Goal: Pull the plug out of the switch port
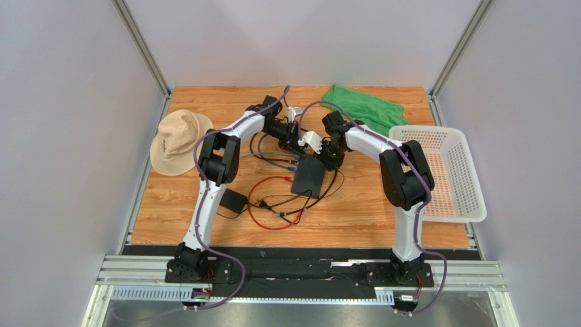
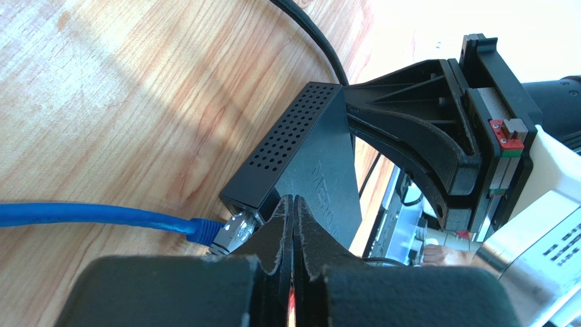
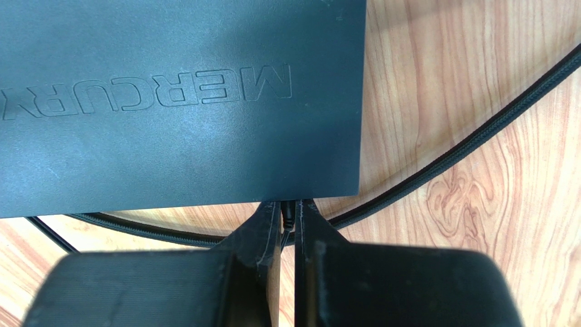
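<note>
The switch (image 1: 308, 177) is a flat black box lying on the wooden table. In the right wrist view my right gripper (image 3: 289, 206) is shut on a small black plug (image 3: 289, 216) that goes in at the edge of the switch (image 3: 170, 102). The switch port itself is hidden under that edge. My left gripper (image 2: 294, 203) is shut with nothing between its tips, which rest against the switch (image 2: 320, 157) at one corner. Beside it a blue cable (image 2: 88, 214) ends in a metal plug (image 2: 230, 230) seated in the switch's side. From above, both the left gripper (image 1: 300, 153) and the right gripper (image 1: 322, 161) sit at the switch's far edge.
A tan hat (image 1: 179, 142) lies at the left and a green cloth (image 1: 361, 105) at the back. A white basket (image 1: 443, 174) stands at the right. A small black adapter brick (image 1: 233, 201) and a looped red cable (image 1: 262, 204) lie near the switch. A thick black cable (image 3: 477, 129) curves past it.
</note>
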`<state>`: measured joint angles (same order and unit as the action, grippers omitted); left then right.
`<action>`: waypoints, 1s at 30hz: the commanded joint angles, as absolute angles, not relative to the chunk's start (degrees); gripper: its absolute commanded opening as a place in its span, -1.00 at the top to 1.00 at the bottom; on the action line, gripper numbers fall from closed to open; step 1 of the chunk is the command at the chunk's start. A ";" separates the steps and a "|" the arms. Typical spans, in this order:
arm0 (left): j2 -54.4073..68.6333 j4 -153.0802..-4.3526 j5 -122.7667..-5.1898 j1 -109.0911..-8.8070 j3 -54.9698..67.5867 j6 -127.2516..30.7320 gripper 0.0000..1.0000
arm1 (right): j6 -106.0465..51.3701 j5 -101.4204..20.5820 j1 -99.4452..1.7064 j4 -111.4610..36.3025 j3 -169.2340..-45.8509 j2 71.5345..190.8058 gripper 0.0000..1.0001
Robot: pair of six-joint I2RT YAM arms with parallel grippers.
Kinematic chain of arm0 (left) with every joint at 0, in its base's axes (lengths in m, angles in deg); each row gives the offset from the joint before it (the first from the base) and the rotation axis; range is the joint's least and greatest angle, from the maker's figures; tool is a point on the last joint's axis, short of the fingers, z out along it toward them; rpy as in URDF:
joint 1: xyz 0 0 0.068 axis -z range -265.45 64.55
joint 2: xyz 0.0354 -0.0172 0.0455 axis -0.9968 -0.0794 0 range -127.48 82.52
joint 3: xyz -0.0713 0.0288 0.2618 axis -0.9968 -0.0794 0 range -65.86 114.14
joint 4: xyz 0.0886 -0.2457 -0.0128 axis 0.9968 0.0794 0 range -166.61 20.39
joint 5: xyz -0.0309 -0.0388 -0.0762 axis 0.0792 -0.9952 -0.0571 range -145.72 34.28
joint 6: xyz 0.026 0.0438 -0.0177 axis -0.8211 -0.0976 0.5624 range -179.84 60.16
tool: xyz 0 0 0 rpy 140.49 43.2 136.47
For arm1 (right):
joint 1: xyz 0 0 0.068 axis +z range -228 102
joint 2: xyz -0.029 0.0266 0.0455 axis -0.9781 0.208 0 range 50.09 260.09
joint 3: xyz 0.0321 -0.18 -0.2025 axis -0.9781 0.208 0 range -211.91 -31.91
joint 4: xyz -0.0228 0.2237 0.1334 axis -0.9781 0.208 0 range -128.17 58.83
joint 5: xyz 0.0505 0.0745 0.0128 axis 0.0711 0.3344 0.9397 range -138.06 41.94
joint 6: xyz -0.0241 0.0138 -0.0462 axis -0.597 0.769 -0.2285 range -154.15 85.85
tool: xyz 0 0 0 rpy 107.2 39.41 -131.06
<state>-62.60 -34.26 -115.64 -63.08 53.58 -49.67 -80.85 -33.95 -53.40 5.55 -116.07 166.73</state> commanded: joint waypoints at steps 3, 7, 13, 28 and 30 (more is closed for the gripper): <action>-63.82 -34.95 -114.16 -63.39 54.99 -50.35 1.00 | -80.82 -41.91 -52.69 5.51 -113.65 170.85 1.00; -63.82 -35.04 -114.43 -63.48 54.99 -50.26 1.00 | -80.91 -42.70 -52.16 6.47 -114.00 171.29 1.00; -63.91 -35.22 -114.69 -63.56 54.99 -50.08 1.00 | -76.97 -39.63 -52.33 7.00 -114.96 171.29 1.00; -63.91 -35.48 -114.87 -63.65 54.90 -49.91 1.00 | -64.12 -35.40 -52.60 3.66 -114.88 170.32 0.46; -63.91 -35.48 -114.78 -63.74 54.81 -49.91 1.00 | -63.95 -36.19 -52.60 2.88 -114.79 170.32 0.35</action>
